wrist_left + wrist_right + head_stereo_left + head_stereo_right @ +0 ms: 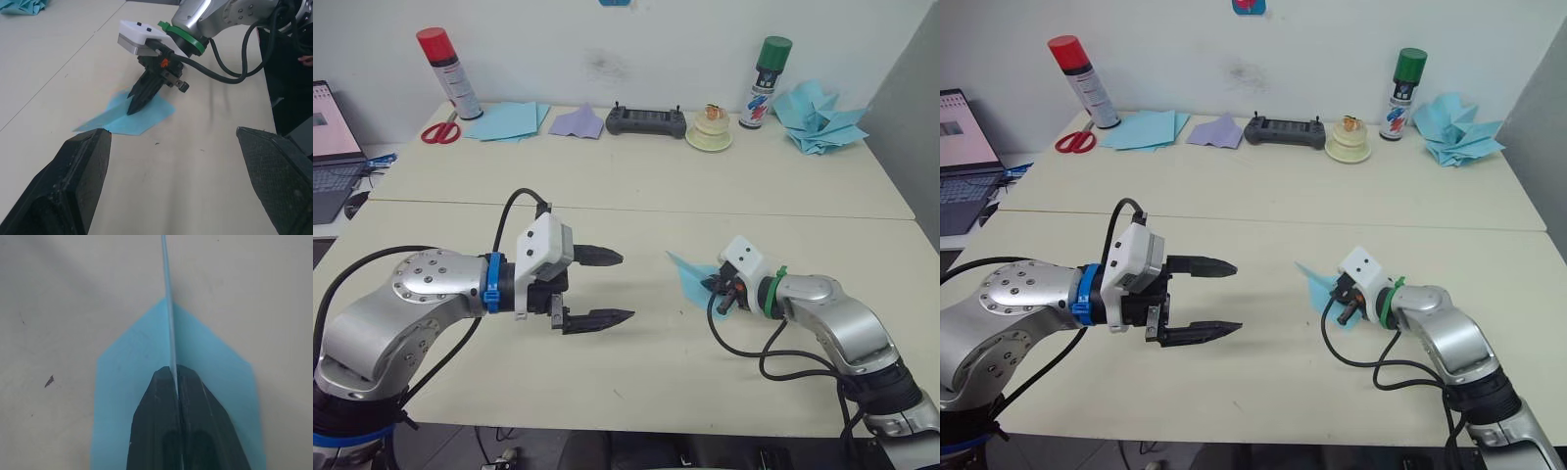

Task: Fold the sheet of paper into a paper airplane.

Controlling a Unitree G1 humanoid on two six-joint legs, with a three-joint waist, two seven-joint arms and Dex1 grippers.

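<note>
A pale cream bench (636, 211) made of two tops pushed together stands against a white wall. Along the far edge lie a red-capped spray can (449, 72), red scissors (439, 131), a stack of light-blue sheets (507, 120), a lavender paper piece (578, 122), a black controller (647, 120), a green-capped spray can (763, 81) and a heap of blue darts (817, 118). A laptop (331, 147) sits to the left. On the near top, the paper airplane (128, 116) lies flat, its raised centre ridge clamped between the fingers of the right hand (133, 105). The left hand (609, 287) hovers well apart from it, fingers spread wide, holding nothing.
</note>
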